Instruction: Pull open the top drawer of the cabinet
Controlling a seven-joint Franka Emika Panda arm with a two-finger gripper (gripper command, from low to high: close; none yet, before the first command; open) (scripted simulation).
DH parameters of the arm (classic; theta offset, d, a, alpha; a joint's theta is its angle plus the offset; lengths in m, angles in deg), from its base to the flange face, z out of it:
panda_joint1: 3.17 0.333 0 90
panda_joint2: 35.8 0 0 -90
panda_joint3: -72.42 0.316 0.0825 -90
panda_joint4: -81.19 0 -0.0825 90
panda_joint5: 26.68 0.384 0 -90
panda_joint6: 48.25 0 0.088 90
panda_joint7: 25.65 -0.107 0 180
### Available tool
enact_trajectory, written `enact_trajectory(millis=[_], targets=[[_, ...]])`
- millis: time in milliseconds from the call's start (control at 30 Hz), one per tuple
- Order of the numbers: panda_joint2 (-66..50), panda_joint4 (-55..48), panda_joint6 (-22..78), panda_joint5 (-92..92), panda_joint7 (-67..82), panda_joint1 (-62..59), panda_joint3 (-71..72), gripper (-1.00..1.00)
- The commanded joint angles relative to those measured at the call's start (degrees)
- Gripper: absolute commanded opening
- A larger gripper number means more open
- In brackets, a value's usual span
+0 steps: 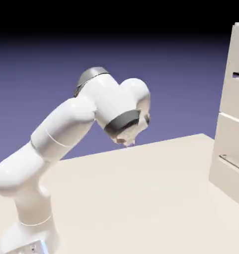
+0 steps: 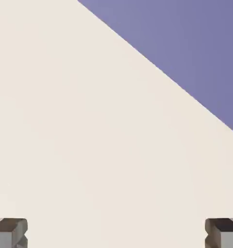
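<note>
Beige tabletop (image 1: 136,193) spreads beneath my white arm (image 1: 66,124). At the exterior view's right, I see part of the cabinet (image 1: 230,129), well apart from me, its top drawer (image 1: 237,54) uppermost, near the picture's edge. My claw (image 2: 116,233) stands wide, its tips apart.

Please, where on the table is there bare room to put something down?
The table looks bare in the wide patch between the arm's base and the cabinet, back to the far edge. The exterior view's right is crowded, where the cabinet stands; so is its lower left, at the base.
</note>
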Motion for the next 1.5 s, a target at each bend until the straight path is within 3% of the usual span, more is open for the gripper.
enact_trajectory(millis=[0,633,867,900,933,1467], targets=[[-2.1,-1.1,0.5,-2.5,0.6,-1.1,1.9,0.00],[-41.0,-21.2,10.5,-48.4,11.9,-21.7,37.1,0.00],[-39.8,-34.2,6.2,-47.7,15.4,-13.2,36.6,0.00],[-39.8,-34.2,6.2,-47.7,15.4,-13.2,36.6,-1.00],[-39.8,-34.2,6.2,-47.7,15.4,-13.2,36.6,-1.00],[-43.4,-1.0,16.7,-47.0,8.4,-35.7,39.0,-1.00]])
